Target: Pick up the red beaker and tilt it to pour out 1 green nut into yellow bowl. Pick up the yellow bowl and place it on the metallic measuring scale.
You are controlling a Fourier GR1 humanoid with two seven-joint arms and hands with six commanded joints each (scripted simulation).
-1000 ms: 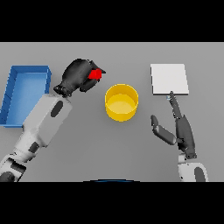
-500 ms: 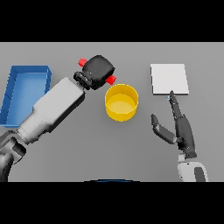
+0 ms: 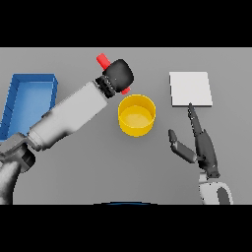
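Grey table (image 3: 74, 177), left hand (image 3: 119, 76) clamped on red beaker (image 3: 104, 61), right hand (image 3: 202, 145) fingers straight

no readable text, no labels, no brands, no numbers, no signs

Red beaker (image 3: 104, 61) tilted in left hand (image 3: 119, 75) above yellow bowl (image 3: 137, 114); scale (image 3: 191, 89) bare.

Red beaker (image 3: 103, 60) mostly hidden behind left hand (image 3: 119, 75).
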